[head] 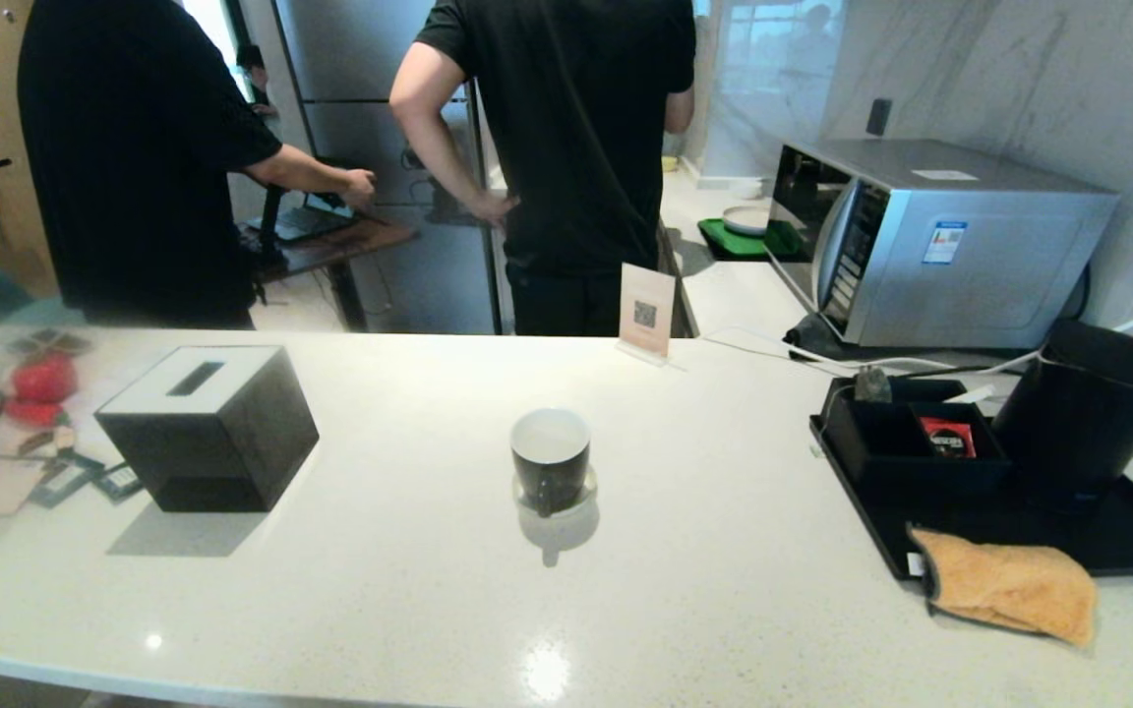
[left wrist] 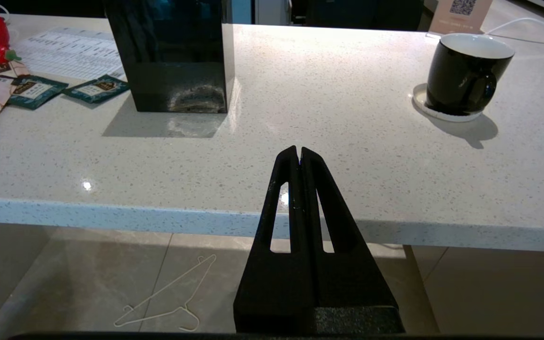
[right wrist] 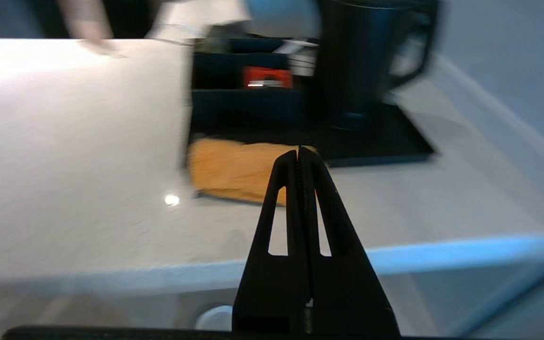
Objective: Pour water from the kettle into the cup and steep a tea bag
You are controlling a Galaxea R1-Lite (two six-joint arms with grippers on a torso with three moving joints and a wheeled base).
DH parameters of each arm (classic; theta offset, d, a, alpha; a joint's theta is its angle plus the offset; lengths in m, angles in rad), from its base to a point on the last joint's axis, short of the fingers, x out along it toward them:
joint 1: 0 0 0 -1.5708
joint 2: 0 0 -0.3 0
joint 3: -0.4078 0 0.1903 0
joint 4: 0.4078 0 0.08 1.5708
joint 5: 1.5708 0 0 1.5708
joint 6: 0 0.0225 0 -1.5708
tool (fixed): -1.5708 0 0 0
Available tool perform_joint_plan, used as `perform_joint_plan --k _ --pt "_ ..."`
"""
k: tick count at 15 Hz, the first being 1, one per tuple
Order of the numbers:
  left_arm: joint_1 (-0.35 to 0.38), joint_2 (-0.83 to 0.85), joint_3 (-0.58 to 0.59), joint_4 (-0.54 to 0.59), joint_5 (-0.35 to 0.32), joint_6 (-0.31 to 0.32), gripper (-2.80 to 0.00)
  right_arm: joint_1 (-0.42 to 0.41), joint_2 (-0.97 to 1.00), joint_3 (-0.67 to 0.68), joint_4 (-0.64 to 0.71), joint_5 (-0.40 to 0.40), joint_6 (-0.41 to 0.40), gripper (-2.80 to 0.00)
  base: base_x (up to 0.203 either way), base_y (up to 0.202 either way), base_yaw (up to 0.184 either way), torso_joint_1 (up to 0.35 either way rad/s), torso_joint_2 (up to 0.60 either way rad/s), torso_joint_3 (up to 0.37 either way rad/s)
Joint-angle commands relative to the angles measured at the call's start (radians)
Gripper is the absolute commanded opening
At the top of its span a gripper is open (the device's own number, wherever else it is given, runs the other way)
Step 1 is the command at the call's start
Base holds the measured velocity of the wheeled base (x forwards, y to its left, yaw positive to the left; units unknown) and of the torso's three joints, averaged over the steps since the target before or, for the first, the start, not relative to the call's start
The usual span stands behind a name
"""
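The cup [head: 550, 460], a small black mug with a white inside, stands on a coaster mid-counter; it also shows in the left wrist view [left wrist: 465, 73]. The big black kettle [head: 1083, 413] stands on a black tray [head: 1132, 546] at the right. A grey-green tea bag [head: 872, 385] sticks up in the black organizer on the tray. My left gripper [left wrist: 299, 150] is shut and empty, hanging before the counter's front edge. My right gripper [right wrist: 298, 152] is shut and empty too, near the front edge, facing the kettle [right wrist: 361, 61]. Neither gripper is in the head view.
An orange cloth [head: 1009, 585] lies over the tray's front corner. A red sachet [head: 947, 438] sits in the organizer. A black tissue box [head: 208, 425] and teal packets [left wrist: 95, 88] are at the left. A microwave [head: 930, 241], a sign [head: 646, 313] and two people stand behind.
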Motion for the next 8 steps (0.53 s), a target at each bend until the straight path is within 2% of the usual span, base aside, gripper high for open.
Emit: perform_joint_plan --k 1,3,4,7,8 --pt "0.0 0.001 0.0 0.0 0.0 0.0 -2.8 -0.183 0.188 -0.082 0.004 -0.029 0.014 -2.8 0.0 0.0 0.0 0.0 0.0 0.0" --pt "0.0 0.001 0.0 0.0 0.0 -0.002 -2.8 -0.383 0.301 -0.148 0.014 -0.046 0.022 -2.8 0.0 0.0 0.0 0.0 0.0 0.0" --pt "0.0 0.001 0.0 0.0 0.0 0.0 -2.8 -0.456 0.36 -0.175 0.017 -0.057 0.02 -2.8 0.0 0.0 0.0 0.0 0.0 0.0" --pt "0.0 0.001 0.0 0.0 0.0 0.0 -2.8 -0.586 0.515 -0.221 0.012 -0.171 0.005 -2.8 0.0 0.0 0.0 0.0 0.0 0.0" --pt "0.0 0.001 0.0 0.0 0.0 0.0 -2.8 -0.61 0.551 -0.227 0.007 -0.184 0.0 -2.8 0.0 0.0 0.0 0.0 0.0 0.0"
